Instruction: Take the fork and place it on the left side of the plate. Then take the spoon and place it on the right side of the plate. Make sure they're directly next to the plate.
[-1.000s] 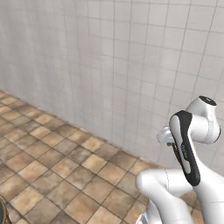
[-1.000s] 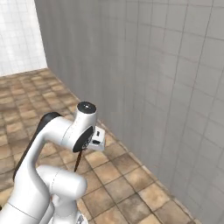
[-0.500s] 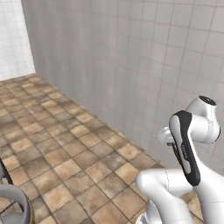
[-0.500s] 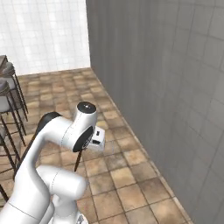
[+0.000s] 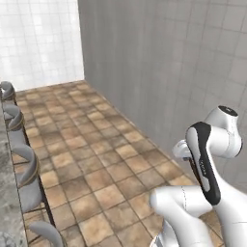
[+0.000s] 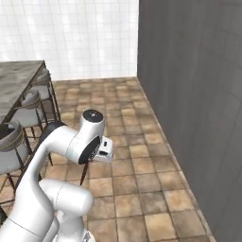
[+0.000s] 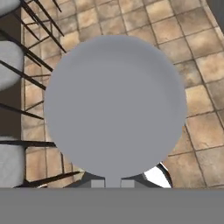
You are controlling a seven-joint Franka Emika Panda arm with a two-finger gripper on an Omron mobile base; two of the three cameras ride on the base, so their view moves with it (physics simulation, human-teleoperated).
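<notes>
1. Left base view: the whole picture has shifted since half a second ago, so the camera has turned with the base. A white tiled wall (image 5: 38,38) now fills the upper left, where before only a sliver of it showed. The grey wall (image 5: 164,58) runs down the right half. A row of grey-seated stools (image 5: 26,178) stands along the left edge, beside a strip of stone counter (image 5: 6,193). Earlier only one seat showed, in the lower left corner. The white arm (image 5: 207,164) holds the same folded pose at the lower right, above the brown floor tiles (image 5: 96,144).

2. Right base view: the scene has swung here too. The stone counter (image 6: 16,82) now shows at the upper left, with stools (image 6: 30,100) beneath its edge. The gripper (image 6: 105,152) hangs from the arm in the middle left of the frame, pointing down over the floor. Its jaws are hidden, so whether it is released or clenched cannot be told from this view.

3. Hand view: a round flat grey disc (image 7: 113,105) sits in the centre, held between the gripper's jaws, and what it is cannot be told. Grey stool seats (image 7: 9,65) and thin dark legs lie at the left, with floor tiles around them.
</notes>
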